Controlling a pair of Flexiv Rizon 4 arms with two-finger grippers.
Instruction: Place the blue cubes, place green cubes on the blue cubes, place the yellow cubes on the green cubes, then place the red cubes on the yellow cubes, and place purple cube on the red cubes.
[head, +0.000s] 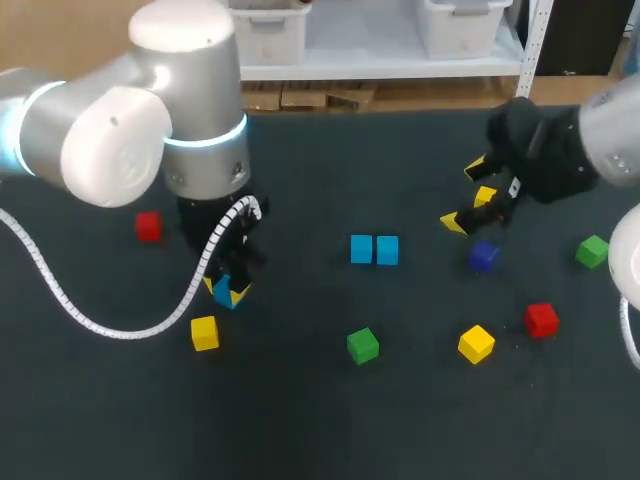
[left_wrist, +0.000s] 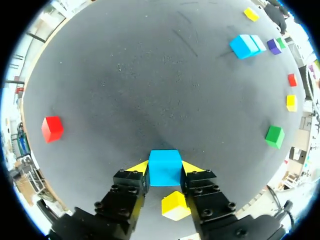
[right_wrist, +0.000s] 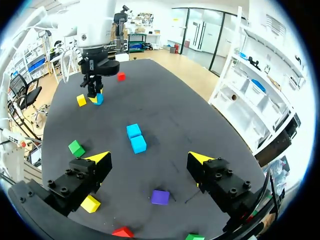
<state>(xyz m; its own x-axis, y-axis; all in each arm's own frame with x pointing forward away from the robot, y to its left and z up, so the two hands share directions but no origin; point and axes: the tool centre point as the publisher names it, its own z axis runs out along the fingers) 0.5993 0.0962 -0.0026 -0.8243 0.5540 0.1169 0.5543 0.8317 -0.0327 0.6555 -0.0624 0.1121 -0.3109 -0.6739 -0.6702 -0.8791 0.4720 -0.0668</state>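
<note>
Left wrist view: L gripper (left_wrist: 165, 168) clamps blue cube (left_wrist: 164, 162); R gripper (right_wrist: 149, 158) apart. Careless release could knock blue pair (head: 370, 250).

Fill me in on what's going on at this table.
The left gripper is shut on a light blue cube. The right gripper hangs open and empty near the small purple cube. Two more blue cubes sit side by side in the middle. Loose green cubes, yellow cubes and red cubes lie around them; nothing is stacked yet.
</note>
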